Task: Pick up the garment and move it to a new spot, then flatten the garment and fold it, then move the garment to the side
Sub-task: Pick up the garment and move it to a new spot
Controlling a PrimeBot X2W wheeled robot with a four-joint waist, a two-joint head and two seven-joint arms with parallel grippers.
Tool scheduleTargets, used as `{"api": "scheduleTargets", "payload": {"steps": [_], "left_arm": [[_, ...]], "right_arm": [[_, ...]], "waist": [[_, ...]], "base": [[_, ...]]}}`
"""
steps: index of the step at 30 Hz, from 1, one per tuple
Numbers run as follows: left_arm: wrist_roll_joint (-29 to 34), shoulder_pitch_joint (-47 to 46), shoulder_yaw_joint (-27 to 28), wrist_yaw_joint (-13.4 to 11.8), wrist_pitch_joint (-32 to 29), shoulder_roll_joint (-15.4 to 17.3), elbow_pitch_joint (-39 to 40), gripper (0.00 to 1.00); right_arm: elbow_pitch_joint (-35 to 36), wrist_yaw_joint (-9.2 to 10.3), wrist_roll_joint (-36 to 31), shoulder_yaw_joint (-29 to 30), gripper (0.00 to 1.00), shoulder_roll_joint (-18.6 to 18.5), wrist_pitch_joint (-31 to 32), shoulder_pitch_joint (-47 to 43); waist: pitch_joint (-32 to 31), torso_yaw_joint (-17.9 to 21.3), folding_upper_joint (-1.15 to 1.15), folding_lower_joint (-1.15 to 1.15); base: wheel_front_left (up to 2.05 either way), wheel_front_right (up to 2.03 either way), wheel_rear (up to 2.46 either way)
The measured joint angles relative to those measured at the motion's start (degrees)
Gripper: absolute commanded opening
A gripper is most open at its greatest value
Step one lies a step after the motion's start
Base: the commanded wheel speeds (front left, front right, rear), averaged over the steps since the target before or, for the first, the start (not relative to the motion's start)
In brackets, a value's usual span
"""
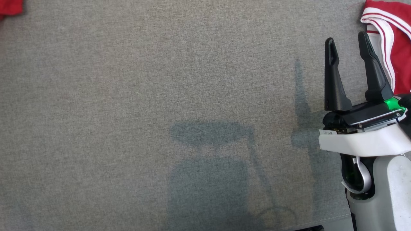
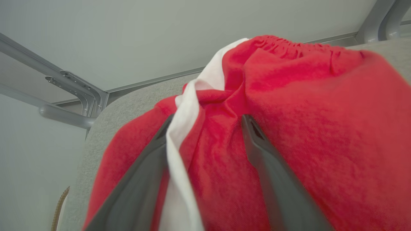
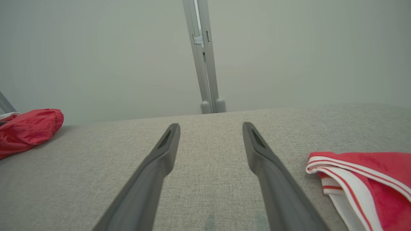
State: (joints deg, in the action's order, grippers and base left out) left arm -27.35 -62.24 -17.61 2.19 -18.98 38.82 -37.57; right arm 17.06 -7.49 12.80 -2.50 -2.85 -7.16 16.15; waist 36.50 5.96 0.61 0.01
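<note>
A crumpled red garment [image 2: 321,128] with a white stripe and a gathered waistband lies at the far left corner of the grey cloth table [image 1: 160,96]. In the left wrist view my left gripper [image 2: 208,118] is open, its dark fingers pushed against the cloth with a red and white fold between them. A corner of this garment [image 1: 9,8] shows at the head view's top left, and the garment [image 3: 29,128] sits far left in the right wrist view. My right gripper [image 1: 346,38] hangs open over bare table at the right, its fingers [image 3: 211,125] holding nothing.
A second red garment [image 1: 398,38] with white striped trim lies just right of my right gripper, also low right in the right wrist view [image 3: 369,179]. Grey metal frame posts [image 3: 204,64] and rails [image 2: 64,83] stand past the table's far edge.
</note>
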Motion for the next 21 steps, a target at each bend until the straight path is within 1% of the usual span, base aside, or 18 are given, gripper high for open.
{"api": "scheduleTargets", "payload": {"steps": [1, 3, 4, 5, 6, 11, 14, 17, 21], "left_arm": [[0.2, 0.0, -0.2, -0.3, 0.0, 0.0, 0.0, 0.92], [0.2, 0.0, -0.4, -0.4, -0.2, 0.0, -0.2, 0.48], [0.2, 0.0, -0.4, -0.4, -0.2, 0.0, -0.3, 0.39], [0.3, 0.0, -0.6, -0.5, -0.2, 0.1, -0.4, 0.25], [0.8, 0.0, -1.0, -0.7, -0.4, 0.3, -0.5, 0.00], [2.4, 0.0, -1.9, -1.9, 0.7, 0.6, -0.7, 0.00], [2.6, 0.0, -2.3, -2.1, 2.0, 0.6, -0.6, 0.00], [2.7, 0.0, -2.8, -1.5, 3.0, 0.4, -0.4, 0.00], [2.9, -0.1, -3.9, 0.0, 4.2, 0.2, 0.3, 0.00]], "right_arm": [[0.0, 0.00, 0.0, 0.0, 1.00, 0.0, 0.0, 0.0], [0.1, 0.00, 0.0, -0.1, 1.00, 0.0, 0.0, 0.0], [0.3, 0.00, 0.0, -0.1, 1.00, 0.0, 0.0, 0.0], [0.3, 0.00, -0.1, -0.1, 1.00, 0.0, 0.0, 0.0], [0.3, 0.00, -0.1, -0.1, 1.00, 0.0, 0.0, 0.0], [0.2, 0.00, -0.2, -0.3, 1.00, 0.0, -0.1, 0.1], [0.0, 0.00, -0.3, -0.1, 1.00, 0.0, -0.3, 0.1], [-0.4, 0.00, -0.5, 0.1, 1.00, 0.0, -0.4, 0.1], [-1.2, 0.01, -0.5, 0.0, 1.00, 0.0, -0.5, 0.0]], "waist": [[0.1, 0.1, 0.00, 0.00], [0.1, 0.2, 0.00, 0.00], [0.0, 0.1, 0.00, 0.00], [-0.1, 0.1, 0.00, 0.00], [-0.3, 0.1, 0.00, 0.00], [-1.2, -0.1, 0.00, 0.00], [-2.2, -0.3, 0.00, -0.01], [-3.4, -0.5, 0.00, -0.01], [-5.5, -1.0, 0.00, -0.01]], "base": [[0.00, 0.00, 0.00], [0.00, 0.00, 0.00], [0.00, 0.00, 0.00], [0.00, 0.00, 0.00], [0.00, 0.00, 0.00], [0.00, 0.00, 0.00], [0.00, 0.00, 0.00], [0.00, 0.00, 0.00], [0.00, 0.00, 0.00]]}}
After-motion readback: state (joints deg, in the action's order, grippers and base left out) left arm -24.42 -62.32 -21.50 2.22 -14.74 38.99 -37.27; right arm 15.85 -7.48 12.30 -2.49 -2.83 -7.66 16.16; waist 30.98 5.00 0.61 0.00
